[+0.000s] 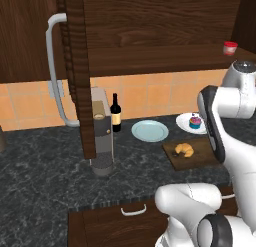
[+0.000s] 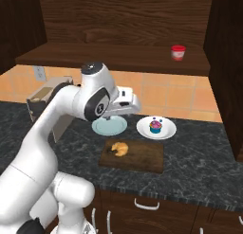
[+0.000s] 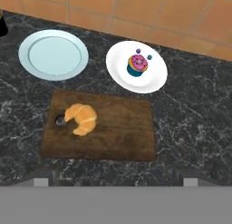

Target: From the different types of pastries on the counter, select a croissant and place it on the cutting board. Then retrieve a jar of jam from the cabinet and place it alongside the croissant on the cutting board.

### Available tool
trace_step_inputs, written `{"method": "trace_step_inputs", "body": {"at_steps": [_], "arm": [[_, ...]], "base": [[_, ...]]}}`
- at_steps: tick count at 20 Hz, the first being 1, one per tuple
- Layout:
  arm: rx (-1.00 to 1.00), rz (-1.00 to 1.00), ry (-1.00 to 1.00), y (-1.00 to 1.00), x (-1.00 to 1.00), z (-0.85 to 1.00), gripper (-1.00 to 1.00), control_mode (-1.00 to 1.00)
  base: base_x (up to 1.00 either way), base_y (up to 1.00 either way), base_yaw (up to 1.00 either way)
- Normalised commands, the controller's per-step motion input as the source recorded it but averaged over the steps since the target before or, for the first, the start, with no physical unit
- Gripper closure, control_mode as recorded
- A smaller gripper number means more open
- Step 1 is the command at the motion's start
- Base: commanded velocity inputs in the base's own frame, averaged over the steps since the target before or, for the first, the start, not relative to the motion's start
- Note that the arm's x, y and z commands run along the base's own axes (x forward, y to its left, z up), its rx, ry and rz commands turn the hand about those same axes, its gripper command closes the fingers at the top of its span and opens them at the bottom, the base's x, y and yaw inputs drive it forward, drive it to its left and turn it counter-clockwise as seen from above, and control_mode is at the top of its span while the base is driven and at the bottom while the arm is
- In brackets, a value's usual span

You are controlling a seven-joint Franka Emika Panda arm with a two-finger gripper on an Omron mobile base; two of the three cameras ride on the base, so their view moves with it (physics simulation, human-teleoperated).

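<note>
One croissant (image 3: 81, 119) lies on the board (image 3: 122, 132), toward its left end in my hand cam, next to a small dark hole. Board sits flat on the counter (image 3: 199, 109), dark marbled stone, near the front edge above wood drawers w/ white handles (image 1: 133, 210). Just behind the board: white plate (image 3: 154, 78) w/ the cupcake (image 3: 137, 65), and beside it a pale blue plate (image 3: 53, 54), apart from each other. Orange tile runs along the back wall. Jam jar (image 2: 178, 52) stands on the cabinet shelf (image 2: 118, 55), right side, well above the counter. Cabinet door (image 1: 75, 66) hangs open, grey handle (image 1: 54, 66) facing me. Wine bottle (image 1: 116, 113) and a grey appliance (image 1: 101, 136) sit left of the plates. Gripper (image 2: 124, 104) hovers over the counter on the near side of the board; can't tell if its fingers are apart or together.
</note>
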Motion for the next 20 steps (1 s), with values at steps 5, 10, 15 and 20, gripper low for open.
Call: {"method": "trace_step_inputs", "body": {"at_steps": [5,10,15,20], "arm": [[-0.04,-0.16,-0.21,0.00,-0.41,0.95,-1.00,-1.00],[-0.12,-0.20,-0.30,0.00,-0.38,1.00,-1.00,-1.00],[-0.14,-0.17,-0.37,0.00,-0.40,1.00,-1.00,-1.00],[-0.02,-0.01,-0.12,0.01,0.06,0.44,-1.00,-1.00]], "base": [[0.00,0.00,0.00],[0.00,0.00,0.00],[0.00,0.00,0.00],[0.00,0.00,0.00]]}}
